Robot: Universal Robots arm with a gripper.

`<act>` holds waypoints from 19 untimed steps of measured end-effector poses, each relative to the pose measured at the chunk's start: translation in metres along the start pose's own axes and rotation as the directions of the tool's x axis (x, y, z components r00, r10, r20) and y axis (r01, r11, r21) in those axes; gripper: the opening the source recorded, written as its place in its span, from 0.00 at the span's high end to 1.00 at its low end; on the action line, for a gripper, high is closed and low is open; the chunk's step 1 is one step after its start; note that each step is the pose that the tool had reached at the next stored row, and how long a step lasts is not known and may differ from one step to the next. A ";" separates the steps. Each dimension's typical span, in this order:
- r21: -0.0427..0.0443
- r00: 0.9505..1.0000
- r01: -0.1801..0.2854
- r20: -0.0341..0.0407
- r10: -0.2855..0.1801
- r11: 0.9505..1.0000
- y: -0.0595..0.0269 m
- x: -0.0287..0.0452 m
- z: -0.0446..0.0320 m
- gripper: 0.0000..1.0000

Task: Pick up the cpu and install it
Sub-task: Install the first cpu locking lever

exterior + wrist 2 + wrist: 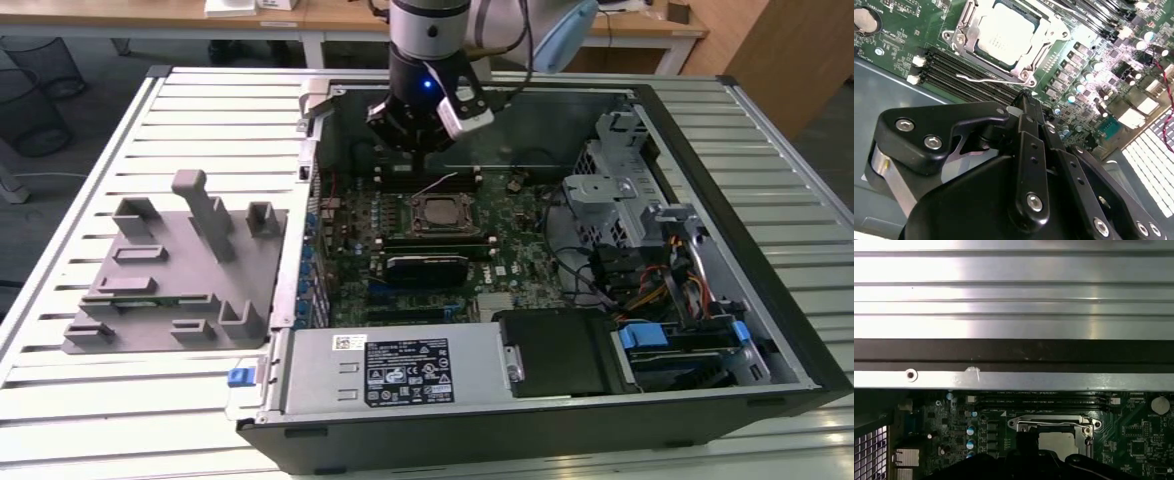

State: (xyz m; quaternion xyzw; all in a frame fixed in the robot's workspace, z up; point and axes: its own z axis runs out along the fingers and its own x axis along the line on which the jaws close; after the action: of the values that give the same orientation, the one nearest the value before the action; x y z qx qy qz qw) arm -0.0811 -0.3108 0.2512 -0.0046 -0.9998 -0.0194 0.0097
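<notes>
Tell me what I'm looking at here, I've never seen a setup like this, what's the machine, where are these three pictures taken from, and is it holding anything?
It is a robot arm with a gripper, working over an open computer case that lies on a slatted metal table. The exterior view is from a camera off the arm that sees the whole scene. The two wrist views come from cameras riding on the arm, looking past its black linkages. The gripper hangs above the green motherboard. The cpu, a silvery square chip, sits in its socket on that board, inside a metal frame; whether it is locked down cannot be told. Nothing can be seen held. On the exterior view's left, a grey plastic fixture rests on the table.
</notes>
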 end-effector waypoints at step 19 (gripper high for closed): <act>-0.028 1.000 0.002 0.010 -0.001 1.000 -0.0003 -0.0159 0.0088 0.89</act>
State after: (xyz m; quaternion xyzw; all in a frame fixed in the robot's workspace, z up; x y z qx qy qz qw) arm -0.0654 -0.3109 0.2420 -0.0041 -0.9994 -0.0333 0.0045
